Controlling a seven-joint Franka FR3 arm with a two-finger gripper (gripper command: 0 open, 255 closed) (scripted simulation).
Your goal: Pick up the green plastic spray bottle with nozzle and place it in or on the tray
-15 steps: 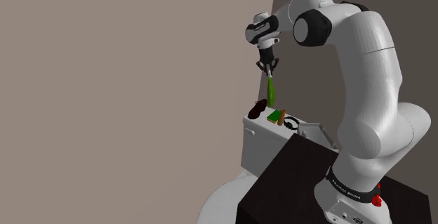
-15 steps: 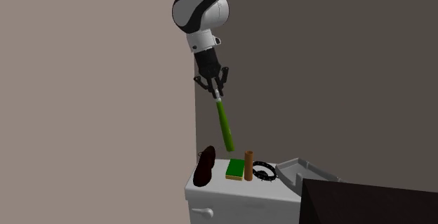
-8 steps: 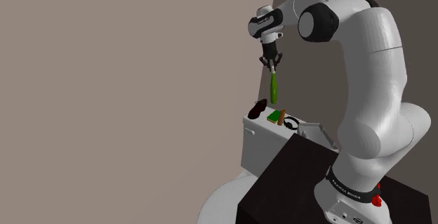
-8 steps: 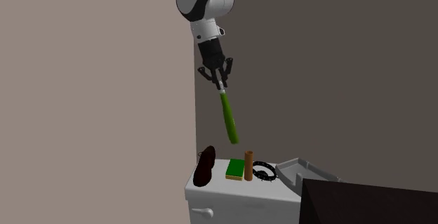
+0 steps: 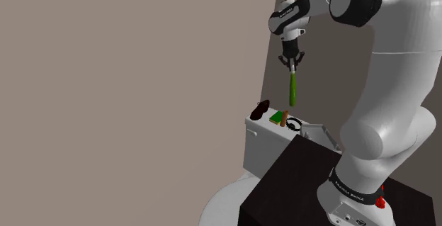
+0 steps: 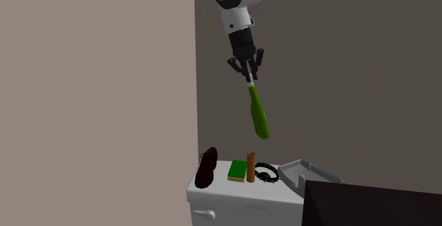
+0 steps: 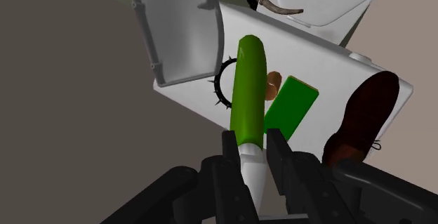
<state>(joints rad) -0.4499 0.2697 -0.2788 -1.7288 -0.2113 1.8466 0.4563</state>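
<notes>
just bottle (image 6: pixel 259 115) — under tool (image 6: pixel 249 80)

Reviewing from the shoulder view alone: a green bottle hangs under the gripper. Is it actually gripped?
Observer: Yes. In the wrist view the fingers of the gripper clasp the bottle by its white neck.
Operator: Is it over the tray?
Observer: Not yet. In the second exterior view its base shows above the spiked collar; the tray lies further to that view's right.
Operator: What's the dark lump furthest from the tray?
Observer: A brown shoe, lying beside a green block.
</notes>
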